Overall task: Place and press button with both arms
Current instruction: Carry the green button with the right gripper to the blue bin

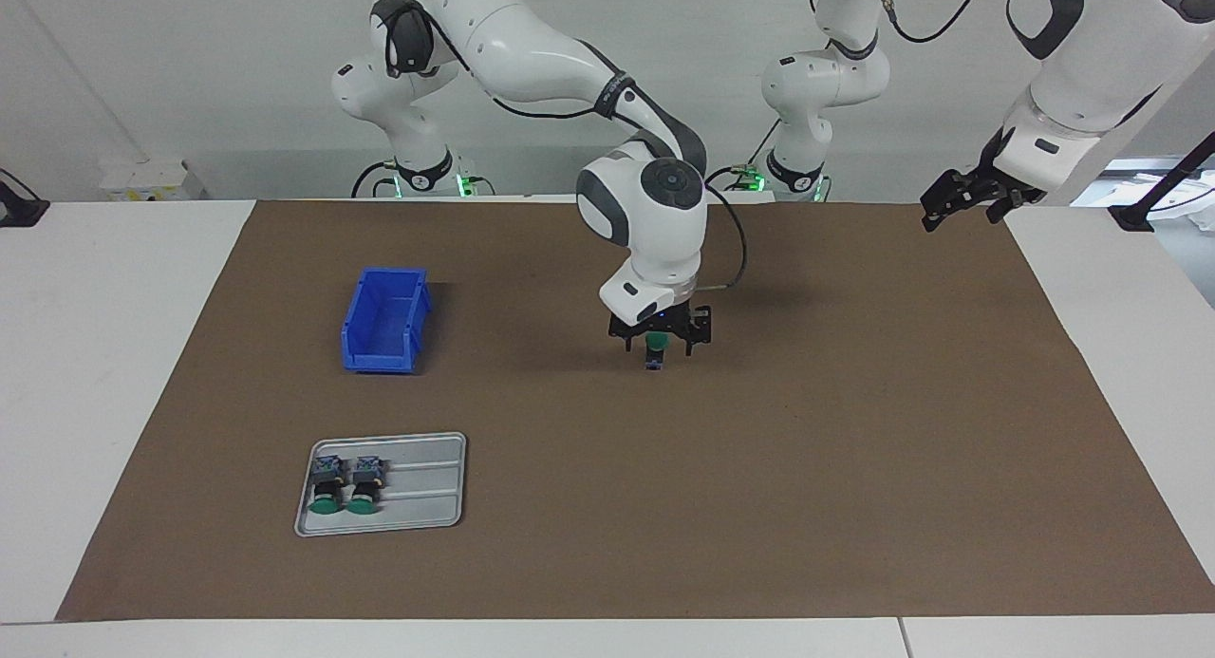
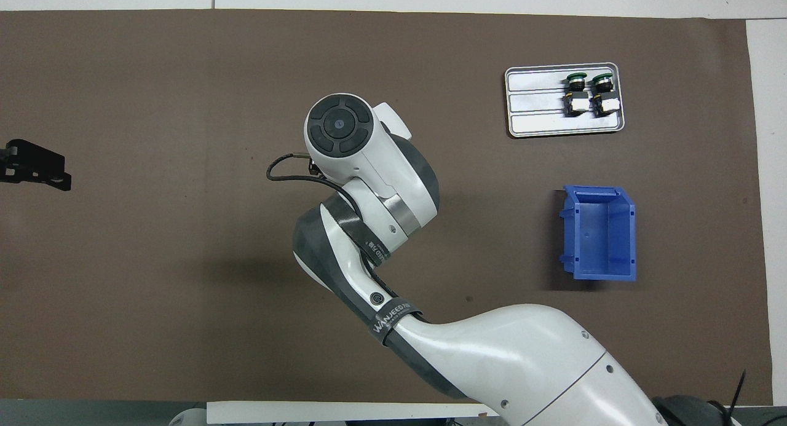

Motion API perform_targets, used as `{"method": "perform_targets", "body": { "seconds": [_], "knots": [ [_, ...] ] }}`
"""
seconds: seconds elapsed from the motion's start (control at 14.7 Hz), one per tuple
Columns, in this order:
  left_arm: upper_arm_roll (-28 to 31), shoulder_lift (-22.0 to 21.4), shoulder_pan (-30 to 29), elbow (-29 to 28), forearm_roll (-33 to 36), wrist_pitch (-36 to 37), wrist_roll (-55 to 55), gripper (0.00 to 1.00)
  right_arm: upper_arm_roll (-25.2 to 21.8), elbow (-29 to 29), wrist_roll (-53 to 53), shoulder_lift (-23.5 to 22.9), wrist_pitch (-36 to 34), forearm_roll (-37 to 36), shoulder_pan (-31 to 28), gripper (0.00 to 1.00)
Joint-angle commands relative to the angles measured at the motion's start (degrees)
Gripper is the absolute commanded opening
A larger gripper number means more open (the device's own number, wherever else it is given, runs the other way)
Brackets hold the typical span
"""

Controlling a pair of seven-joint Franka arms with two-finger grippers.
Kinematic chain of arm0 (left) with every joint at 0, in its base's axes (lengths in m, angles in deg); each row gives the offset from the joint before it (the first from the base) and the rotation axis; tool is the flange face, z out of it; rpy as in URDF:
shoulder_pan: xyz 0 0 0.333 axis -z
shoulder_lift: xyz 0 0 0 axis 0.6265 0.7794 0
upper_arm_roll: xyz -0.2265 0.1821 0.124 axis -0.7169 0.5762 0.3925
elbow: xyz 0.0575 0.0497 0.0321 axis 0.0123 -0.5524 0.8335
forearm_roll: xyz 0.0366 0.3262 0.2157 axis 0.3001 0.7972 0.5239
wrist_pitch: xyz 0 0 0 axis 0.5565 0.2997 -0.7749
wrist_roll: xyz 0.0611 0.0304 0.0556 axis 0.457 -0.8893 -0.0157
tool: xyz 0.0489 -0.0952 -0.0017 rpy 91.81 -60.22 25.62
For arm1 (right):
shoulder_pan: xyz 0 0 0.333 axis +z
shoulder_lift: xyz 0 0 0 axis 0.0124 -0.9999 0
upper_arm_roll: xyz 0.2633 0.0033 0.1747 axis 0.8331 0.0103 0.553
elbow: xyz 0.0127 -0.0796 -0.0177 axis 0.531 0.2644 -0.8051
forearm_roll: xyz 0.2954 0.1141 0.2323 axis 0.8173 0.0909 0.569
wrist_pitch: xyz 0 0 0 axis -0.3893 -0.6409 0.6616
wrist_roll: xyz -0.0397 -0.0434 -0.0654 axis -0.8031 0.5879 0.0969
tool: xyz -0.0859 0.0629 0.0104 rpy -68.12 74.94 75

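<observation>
Here the right arm (image 1: 532, 50) reaches to mid-mat (image 1: 854, 449), its gripper (image 1: 659, 343) low over the button (image 1: 654, 347), which is still below the spread fingers. The left gripper (image 1: 968, 202) waits raised, fingers apart, at its own end. Picking is about to begin; next the right gripper should go down and close on the button.

Overhead: right arm (image 2: 369, 186) hides its own gripper and the button. Left gripper (image 2: 34, 166) cut by the frame edge. Facing: button (image 1: 655, 347) partly masked by the right gripper (image 1: 659, 340); contact with the mat unreadable.
</observation>
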Motion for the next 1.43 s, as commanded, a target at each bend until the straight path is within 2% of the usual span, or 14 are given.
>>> {"method": "perform_targets", "body": {
  "seconds": [0.0,0.27,0.41,0.54,0.82,0.88,0.95,1.16,1.36],
  "knots": [
    [-0.08,-0.79,-0.21,-0.01,0.92,1.13,0.58,0.99,0.25,5.57,1.01,2.21,3.94,-0.44,1.43,0.99],
    [-0.08,-0.79,-0.21,-0.01,0.92,1.14,0.58,0.99,0.34,9.45,1.63,1.77,9.23,-0.44,2.05,0.99],
    [0.01,-0.79,-0.21,-0.01,0.92,1.14,0.58,0.99,0.34,10.41,1.54,1.77,9.23,-0.53,1.97,0.91],
    [0.01,-0.79,-0.21,-0.1,0.92,1.14,0.58,0.99,0.34,10.59,1.54,1.85,8.97,-0.53,1.97,0.74],
    [0.01,-0.79,-0.21,-0.1,0.92,1.14,0.58,0.99,0.42,10.68,1.28,1.94,8.53,0.0,1.97,0.26],
    [0.01,-0.79,-0.21,-0.1,0.92,1.14,0.58,0.99,0.51,10.68,1.19,1.94,8.53,0.09,1.79,0.11],
    [0.01,-0.79,-0.21,-0.1,0.92,1.14,0.58,0.99,0.6,10.24,1.28,2.03,7.83,0.09,1.79,0.03],
    [0.01,-0.79,-0.21,-0.1,0.92,1.14,0.58,0.99,0.42,9.18,-3.0,4.3,4.58,-0.7,-0.22,0.02],
    [0.01,-0.79,-0.21,-0.1,0.92,1.14,0.58,0.99,0.42,13.3,-13.8,12.02,0.02,-0.62,-7.67,0.02]
  ]
}}
